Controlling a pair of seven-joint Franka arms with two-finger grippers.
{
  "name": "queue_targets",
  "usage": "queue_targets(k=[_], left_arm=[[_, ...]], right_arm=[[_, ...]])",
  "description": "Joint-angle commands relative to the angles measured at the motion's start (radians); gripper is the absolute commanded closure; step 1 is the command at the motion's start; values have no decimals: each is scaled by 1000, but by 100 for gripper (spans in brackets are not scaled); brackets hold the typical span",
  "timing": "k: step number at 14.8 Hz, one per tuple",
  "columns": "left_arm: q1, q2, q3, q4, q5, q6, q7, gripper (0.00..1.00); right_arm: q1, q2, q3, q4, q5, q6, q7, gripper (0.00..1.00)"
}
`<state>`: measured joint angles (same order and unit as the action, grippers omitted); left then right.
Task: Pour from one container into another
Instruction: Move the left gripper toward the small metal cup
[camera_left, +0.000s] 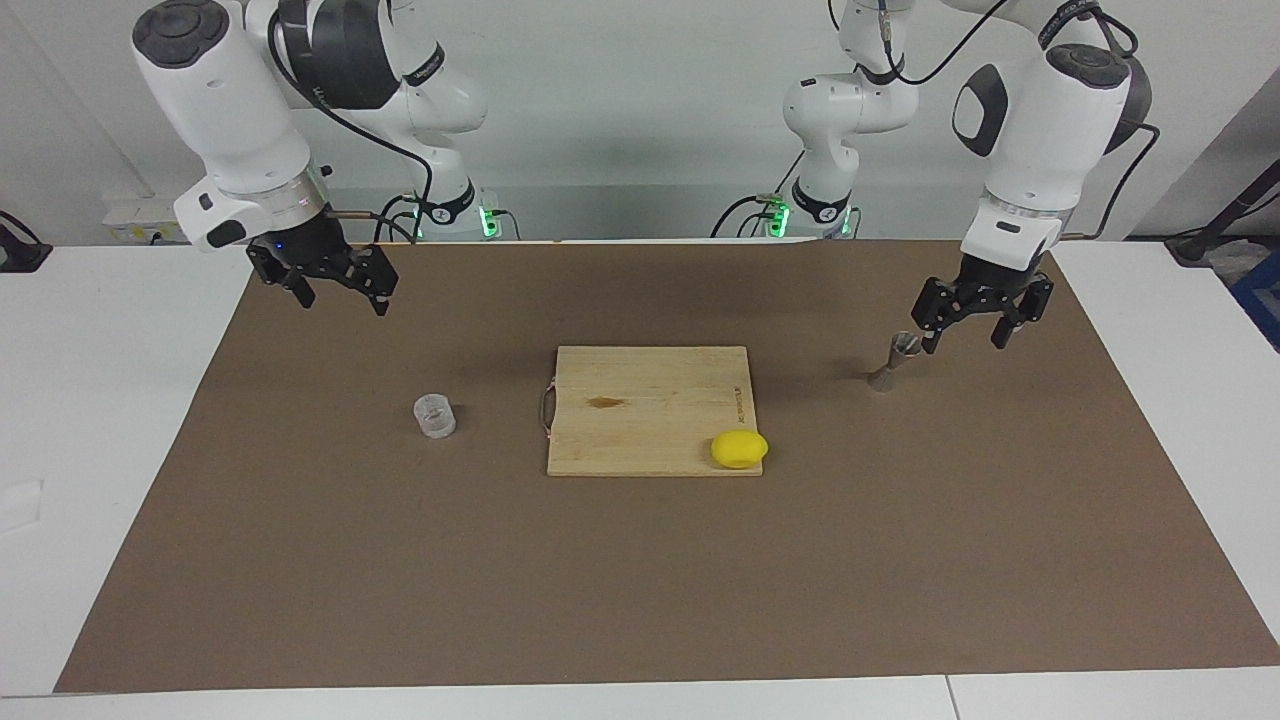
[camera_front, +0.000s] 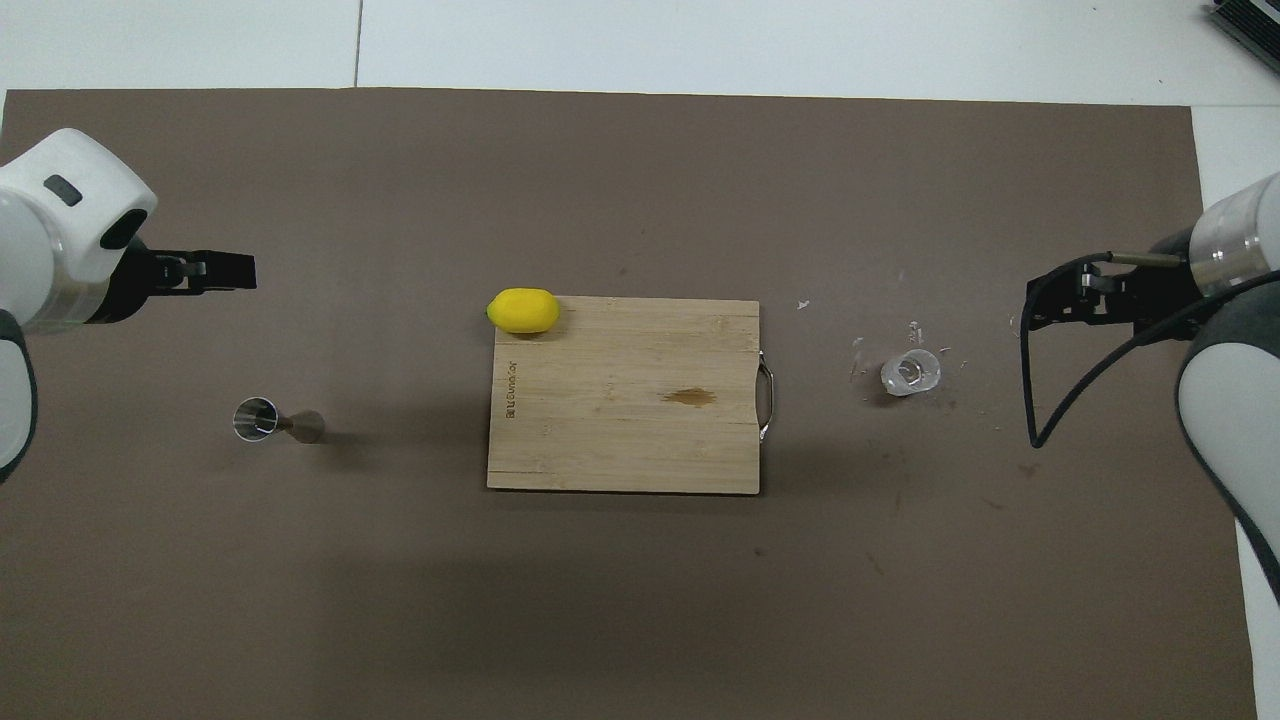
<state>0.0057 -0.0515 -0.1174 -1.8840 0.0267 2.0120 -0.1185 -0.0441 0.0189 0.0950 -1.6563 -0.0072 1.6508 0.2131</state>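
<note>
The small clear cup (camera_left: 434, 416) (camera_front: 910, 372) stands upright on the brown mat, between the cutting board and the right arm's end of the table. The metal hourglass jigger (camera_left: 893, 362) (camera_front: 275, 420) stands upright on the mat toward the left arm's end. My left gripper (camera_left: 965, 338) (camera_front: 235, 271) hangs open over the mat, well above the jigger and off to one side, not touching it, with nothing in it. Open and empty as well, my right gripper (camera_left: 343, 300) (camera_front: 1045, 305) waits in the air over the mat, well apart from the cup.
A wooden cutting board (camera_left: 650, 410) (camera_front: 620, 400) with a metal handle lies mid-table. A yellow lemon (camera_left: 739, 449) (camera_front: 522, 310) sits at the board's corner farthest from the robots, toward the left arm's end. The brown mat (camera_left: 640, 580) covers most of the white table.
</note>
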Motion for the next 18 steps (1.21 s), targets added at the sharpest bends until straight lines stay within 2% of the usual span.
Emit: queue_targets(k=[1, 7, 9, 10, 11, 13, 18], left_arm=[[-9, -42, -8, -26, 19, -100, -30, 0], [-88, -62, -10, -92, -1, -104, -93, 0], [-82, -67, -8, -96, -11, -108, -107, 0], [-64, -67, 1, -98, -96, -101, -61, 0], [-14, -67, 4, -99, -185, -101, 51, 0], [52, -62, 4, -101, -229, -99, 288, 0], [206, 10, 4, -99, -468, -101, 751, 0]], right_arm=[[-7, -23, 5, -25, -5, 7, 14, 0], [-7, -23, 5, -25, -5, 7, 14, 0], [-7, -23, 5, -25, -5, 7, 15, 0], [-7, -23, 5, -25, -5, 7, 14, 0], [-7, -23, 5, -25, -5, 6, 14, 0], [-7, -23, 5, -25, -5, 7, 14, 0], [-7, -23, 5, -25, -5, 7, 14, 0]])
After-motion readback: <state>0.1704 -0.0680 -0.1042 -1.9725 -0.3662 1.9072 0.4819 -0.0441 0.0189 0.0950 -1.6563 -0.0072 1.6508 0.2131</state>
